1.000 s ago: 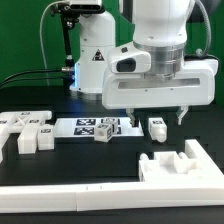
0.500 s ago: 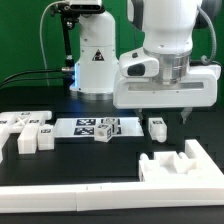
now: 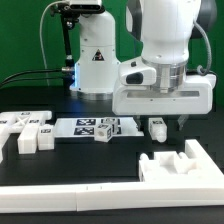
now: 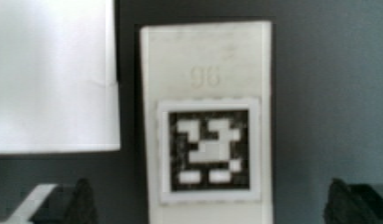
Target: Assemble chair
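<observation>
step: reach-to-grasp on one loose chair part; nothing assembled yet, as far as I can judge
gripper (image 3: 161, 119): hangs low over the table (image 3: 105, 155), directly above the short leg
fingers (image 4: 63, 205): spread wide, holding nothing; in the wrist view one dark tip sits on each side of the leg with clear gaps
short leg (image 3: 157, 127): small white bar with a black-and-white tag, lying on the dark table, toward the exterior view's right of the marker board; wrist view shows it (image 4: 207, 120) lengthwise between the tips, tag facing up
next move, my read: drop a little further, keep the leg centred, then close across its narrow width; tips must pass the sides without nudging it
risk, my read: light piece, could skid or twist if one tip lands first
notched panel (image 3: 180, 163): big white piece near the front, apart from the leg; likely the part the leg goes into
tagged block (image 3: 108, 128): at the marker board's front edge, near the middle, apart from the leg
marker board (image 3: 68, 128): flat, tags up
other parts (image 3: 25, 130): white cluster at the exterior view's left, well apart
border rail (image 3: 60, 192): along the front edge
containers: none in view; the panel's recesses look empty
white slab beside leg in wrist view (image 4: 46, 70): cannot tell which piece
</observation>
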Motion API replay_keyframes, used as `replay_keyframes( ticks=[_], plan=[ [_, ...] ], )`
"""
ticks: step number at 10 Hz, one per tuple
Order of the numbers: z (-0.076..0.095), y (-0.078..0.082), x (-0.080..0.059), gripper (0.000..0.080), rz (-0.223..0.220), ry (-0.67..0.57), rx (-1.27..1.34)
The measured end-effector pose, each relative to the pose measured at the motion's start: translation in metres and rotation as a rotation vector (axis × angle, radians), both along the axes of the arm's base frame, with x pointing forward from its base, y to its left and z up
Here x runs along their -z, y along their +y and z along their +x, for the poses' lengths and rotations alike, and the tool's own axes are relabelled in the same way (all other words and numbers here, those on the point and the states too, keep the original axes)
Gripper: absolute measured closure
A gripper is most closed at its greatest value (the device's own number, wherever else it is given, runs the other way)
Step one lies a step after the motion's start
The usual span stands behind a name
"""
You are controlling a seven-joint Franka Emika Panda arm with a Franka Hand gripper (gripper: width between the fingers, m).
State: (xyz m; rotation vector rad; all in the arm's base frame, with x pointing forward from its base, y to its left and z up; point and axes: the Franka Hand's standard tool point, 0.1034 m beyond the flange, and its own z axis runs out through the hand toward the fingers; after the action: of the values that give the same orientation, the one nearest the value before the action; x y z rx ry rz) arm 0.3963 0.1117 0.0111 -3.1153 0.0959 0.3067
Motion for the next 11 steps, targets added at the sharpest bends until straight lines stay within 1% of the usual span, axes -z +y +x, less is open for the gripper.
replay_keyframes(
  ticks=[1,3,4,5,6,7,8,11],
  plan=[
    [0.001,0.0,-0.001,0.0172,0.001,-0.002,-0.001],
    [0.001,0.0,0.0,0.0519,0.001,-0.001,-0.002],
    [0.001,0.0,0.0,0.0519,0.003,-0.001,-0.015],
    [0.001,0.004,-0.004,0.0517,0.001,0.015,-0.012],
    [0.012,0.015,-0.017,0.0517,0.01,0.016,-0.04],
    [0.026,0.018,-0.023,0.0517,0.051,-0.038,-0.243],
    [0.031,0.011,-0.022,0.0517,0.075,-0.059,-0.375],
    [0.029,0.009,-0.02,0.0515,0.095,-0.056,-0.508]
  ],
)
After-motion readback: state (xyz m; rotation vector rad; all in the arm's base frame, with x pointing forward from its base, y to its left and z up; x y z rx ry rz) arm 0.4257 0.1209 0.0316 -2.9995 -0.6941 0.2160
